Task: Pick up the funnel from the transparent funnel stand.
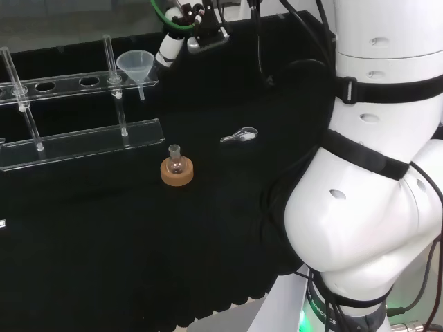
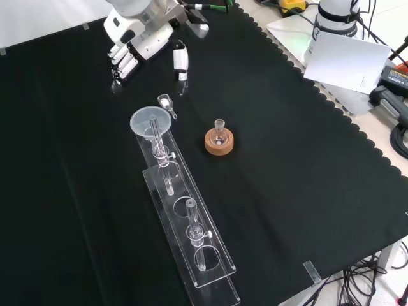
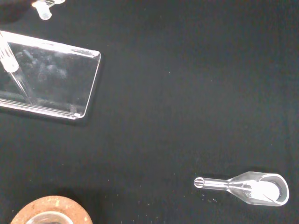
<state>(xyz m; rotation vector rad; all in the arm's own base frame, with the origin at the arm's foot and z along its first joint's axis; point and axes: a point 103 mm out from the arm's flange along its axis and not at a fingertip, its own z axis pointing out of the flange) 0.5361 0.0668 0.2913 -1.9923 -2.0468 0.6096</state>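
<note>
A black cloth [image 2: 293, 159] with a scalloped edge covers the bench. On it stands a long clear plastic funnel stand [image 2: 191, 229], its top rail pierced with round holes. The translucent plastic funnel [image 2: 152, 121] sits in the end hole, nearest the black and white robot hand [image 2: 131, 48], which hangs above the cloth, well apart, fingers relaxed and holding nothing. The wrist view shows a small clear glass scoop [image 3: 247, 186] up close. A small flask [image 1: 176, 159] sits on a cork ring [image 1: 177, 173].
</note>
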